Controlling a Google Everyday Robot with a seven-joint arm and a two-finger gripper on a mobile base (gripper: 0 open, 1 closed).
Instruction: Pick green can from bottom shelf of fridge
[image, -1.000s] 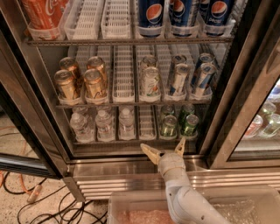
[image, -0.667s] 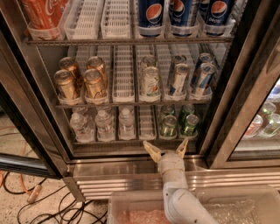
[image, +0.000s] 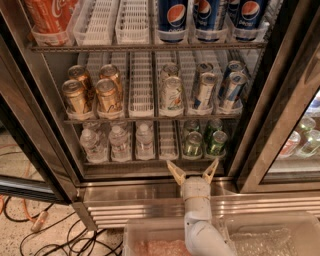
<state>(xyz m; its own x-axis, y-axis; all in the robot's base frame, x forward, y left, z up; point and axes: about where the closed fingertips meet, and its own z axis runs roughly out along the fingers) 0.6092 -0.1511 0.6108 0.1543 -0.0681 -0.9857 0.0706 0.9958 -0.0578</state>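
Approach step: hand (image: 192, 169), spread apart, hovers below shelf (image: 130, 162) front; next, advance toward green can (image: 217, 142) (neighbours crowd it).

A commercial refreshment spot is indicated, such as a shop, canteen or office pantry (which of these cannot be told). A tall glass-door fridge (image: 150, 192) with a stainless-steel frame is seen, its racks fitted with white lane trays (image: 141, 85) and stocked with cola cans (image: 172, 15), gold cans (image: 107, 95) and water bottles (image: 120, 142). A second glass-fronted cooler (image: 300, 140) is set just beside it at the right. A speckled floor (image: 15, 200) strewn with cables (image: 50, 235) is seen at lower left. The gripper (image: 193, 167) is held, fingers spread, just in front of the bottom shelf (image: 168, 142).
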